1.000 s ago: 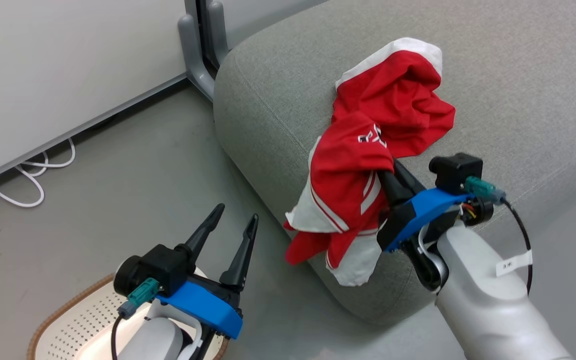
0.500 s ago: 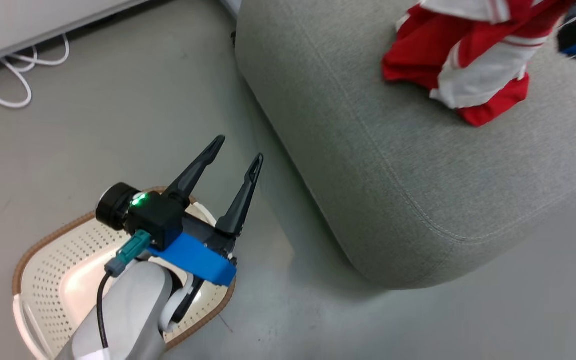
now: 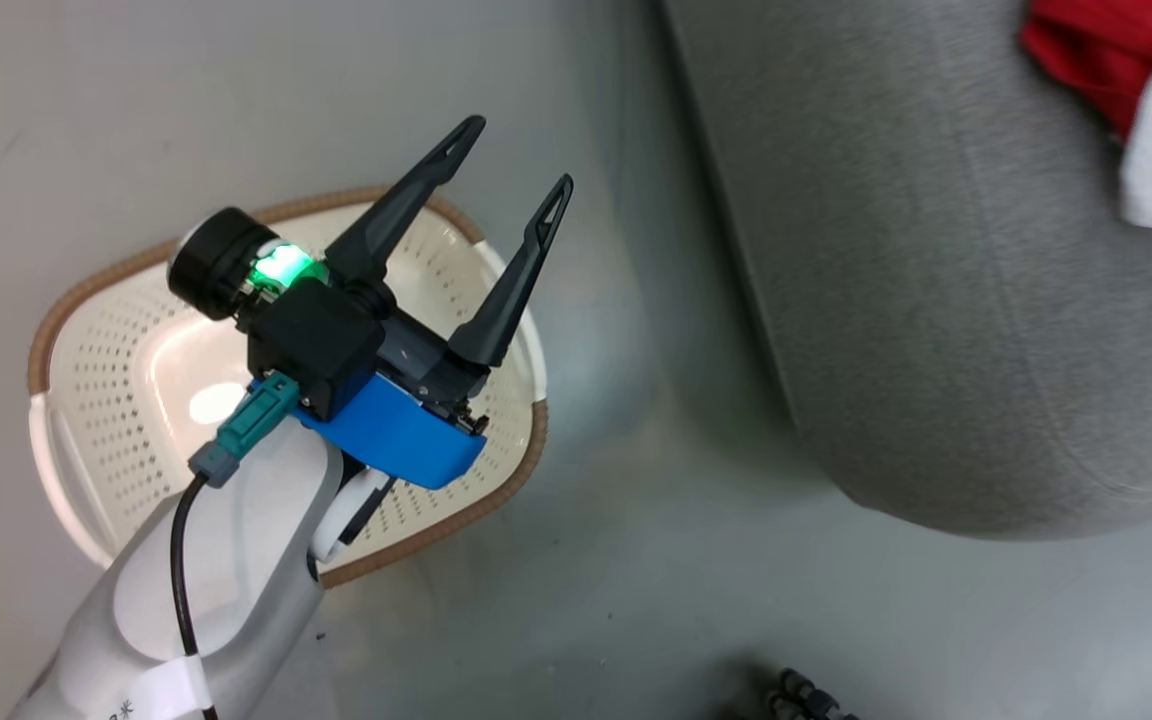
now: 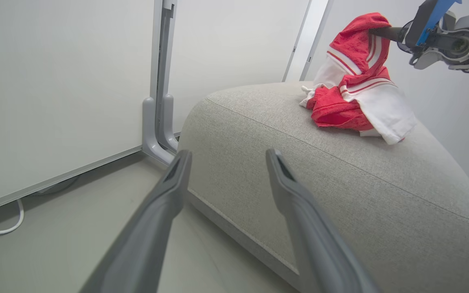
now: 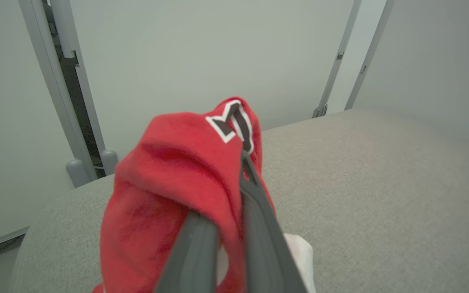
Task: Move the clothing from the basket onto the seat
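Clothing (image 4: 352, 101) now sits over the top of the seat (image 4: 340, 191), no longer draped down its front edge as it was a second ago. In the left wrist view the right gripper (image 4: 383, 32) holds the red and white bundle up by its top fold, while the lower folds rest on the grey cushion, in from the rounded corner. The right wrist view shows its two fingers (image 5: 259, 228) pressed together on the red cloth, just below the black-and-white patch (image 5: 230, 122). The cloth is clamped, not yet let go.

The head camera has swung down and to the robot's left in that second, so the basket (image 3: 116, 340) shows more of itself without having moved. What shows of its inside is bare white plastic, though the left arm covers part of it. The left gripper (image 3: 521, 155) hangs above the basket, fingers wide apart with nothing between them, as before.

Judging from this, the carrying looks done. What remains is for the right fingers to part and draw clear without dragging cloth back toward the edge. Whether both garments are in the bundle cannot be told.
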